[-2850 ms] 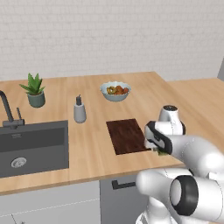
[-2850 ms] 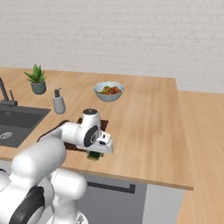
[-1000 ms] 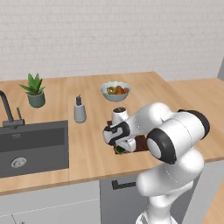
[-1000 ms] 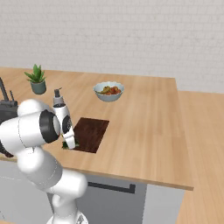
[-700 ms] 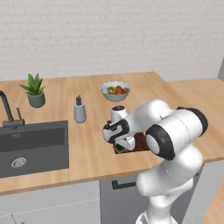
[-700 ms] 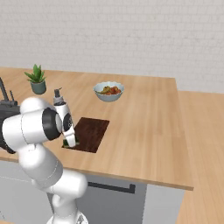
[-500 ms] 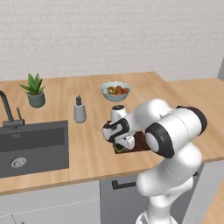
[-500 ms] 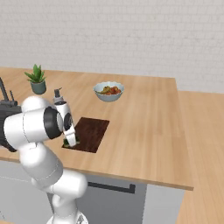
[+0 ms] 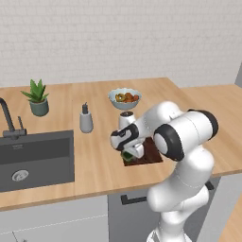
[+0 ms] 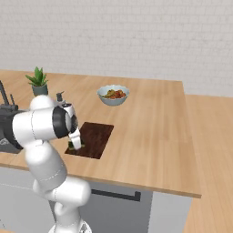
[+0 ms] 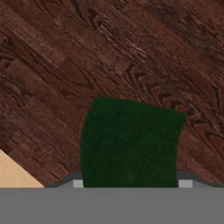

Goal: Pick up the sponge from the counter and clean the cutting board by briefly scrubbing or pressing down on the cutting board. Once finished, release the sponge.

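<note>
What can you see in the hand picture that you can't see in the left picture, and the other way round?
The hand view alone shows the cutting board's wood grain up close, and the sponge lying flat against it. The left base view alone shows the sink, the potted plant, the soap bottle and the fruit bowl. Both show the green sponge on the dark board.

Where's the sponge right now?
The sponge sits between the gripper's fingers, on the cutting board's corner nearest the sink, front edge of the counter.
</note>
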You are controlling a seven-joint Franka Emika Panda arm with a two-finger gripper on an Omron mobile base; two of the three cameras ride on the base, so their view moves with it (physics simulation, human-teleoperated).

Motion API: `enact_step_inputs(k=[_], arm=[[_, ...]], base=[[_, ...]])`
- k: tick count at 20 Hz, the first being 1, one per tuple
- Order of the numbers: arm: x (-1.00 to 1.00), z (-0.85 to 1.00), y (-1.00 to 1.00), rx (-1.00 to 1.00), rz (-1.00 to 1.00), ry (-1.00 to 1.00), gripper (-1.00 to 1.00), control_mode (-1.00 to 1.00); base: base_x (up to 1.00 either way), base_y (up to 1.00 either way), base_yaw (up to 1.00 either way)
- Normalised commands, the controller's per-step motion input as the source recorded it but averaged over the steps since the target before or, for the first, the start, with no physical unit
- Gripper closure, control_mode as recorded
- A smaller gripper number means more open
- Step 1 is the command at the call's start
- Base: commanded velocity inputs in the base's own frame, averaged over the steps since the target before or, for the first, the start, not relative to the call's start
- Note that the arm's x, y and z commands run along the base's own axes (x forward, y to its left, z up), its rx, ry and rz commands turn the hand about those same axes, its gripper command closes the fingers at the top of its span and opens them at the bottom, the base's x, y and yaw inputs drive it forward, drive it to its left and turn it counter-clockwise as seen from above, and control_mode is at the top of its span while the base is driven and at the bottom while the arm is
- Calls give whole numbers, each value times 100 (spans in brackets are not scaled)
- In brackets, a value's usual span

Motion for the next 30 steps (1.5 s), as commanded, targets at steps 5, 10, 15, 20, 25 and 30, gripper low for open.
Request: enact_step_inputs(k=[5,10,15,20,25,30], arm=[[40,-4,0,0,0,0,100,-100],[30,-5,0,0,0,-4,100,-100],[37,-8,0,0,0,-1,100,-100],[41,-2,0,0,0,0,100,-100],[45,-6,0,0,0,0,100,-100],[48,-12,0,0,0,0,100,-100]], base=[[0,0,0],[0,0,0],[0,0,0],[0,0,0],[0,0,0],[0,0,0]])
